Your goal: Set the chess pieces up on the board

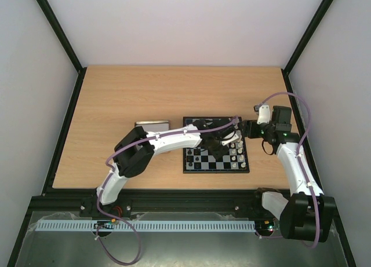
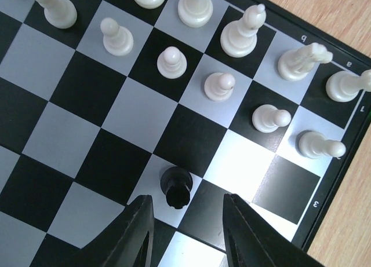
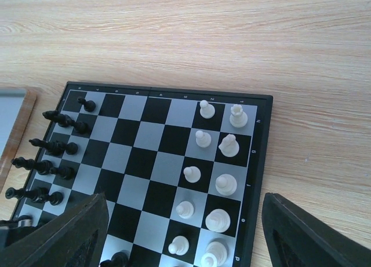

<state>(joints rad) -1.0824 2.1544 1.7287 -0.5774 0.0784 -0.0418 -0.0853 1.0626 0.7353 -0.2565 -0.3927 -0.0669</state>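
Left gripper [image 2: 186, 220], jaws apart and empty, at lower centre; upright black pawn [image 2: 175, 187] stands just above, centred on the gap.

The left arm [image 1: 168, 141] rises from its base at the near left, folds sharply at the elbow and stretches low to the right toward the middle of the table. Its left gripper [image 2: 186, 200] points downward, the two dark fingers [image 2: 136, 235] standing partway apart and clasping nothing. The right arm [image 1: 294, 163] climbs from its base at the near right, leans toward the far side and turns left at the wrist, so that the right gripper [image 3: 184, 200] faces the left one from close by, its jaws spread wide and holding nothing.
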